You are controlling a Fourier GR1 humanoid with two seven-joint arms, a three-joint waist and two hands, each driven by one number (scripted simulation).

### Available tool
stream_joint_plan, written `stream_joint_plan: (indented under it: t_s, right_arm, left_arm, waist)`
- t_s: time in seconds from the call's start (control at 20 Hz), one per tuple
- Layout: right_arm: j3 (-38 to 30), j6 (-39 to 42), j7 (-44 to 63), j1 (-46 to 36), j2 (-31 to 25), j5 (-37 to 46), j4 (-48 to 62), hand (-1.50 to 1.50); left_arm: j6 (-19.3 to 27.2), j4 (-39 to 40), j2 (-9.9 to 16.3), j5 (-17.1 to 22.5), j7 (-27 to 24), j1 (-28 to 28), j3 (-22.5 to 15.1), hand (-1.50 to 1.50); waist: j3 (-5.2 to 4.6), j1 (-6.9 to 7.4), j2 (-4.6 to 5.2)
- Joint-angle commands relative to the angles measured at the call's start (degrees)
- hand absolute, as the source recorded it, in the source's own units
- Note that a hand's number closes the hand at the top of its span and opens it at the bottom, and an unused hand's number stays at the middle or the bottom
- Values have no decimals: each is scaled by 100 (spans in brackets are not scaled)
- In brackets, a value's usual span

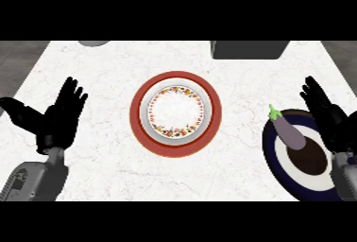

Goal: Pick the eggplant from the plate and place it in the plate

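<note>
A long purple eggplant with a green stem (289, 128) lies across the far left part of a dark navy plate with a white ring and brown centre (273, 152) near the right edge of the white marble counter (105, 170). A red-rimmed plate with a floral white centre (175, 112) sits mid-counter. The right hand (326, 113) hovers just beside the eggplant, fingers straight and spread. The left hand (59, 118) rests open near the left edge.
</note>
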Motion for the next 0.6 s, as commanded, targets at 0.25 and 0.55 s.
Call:
stream_joint_plan:
  t_s: [0.25,0.55]
  right_arm:
    - [-303,871,1847,-1251,546,-1849,463,-150]
    - [-44,-595,728,-1166,235,222,-83,-150]
  left_arm:
    - [-436,-177,1355,-1854,-986,567,-794,0]
    - [-606,208,1448,-1889,-1920,1424,-487,0]
  waist:
    - [2,407,327]
    - [-29,-16,275]
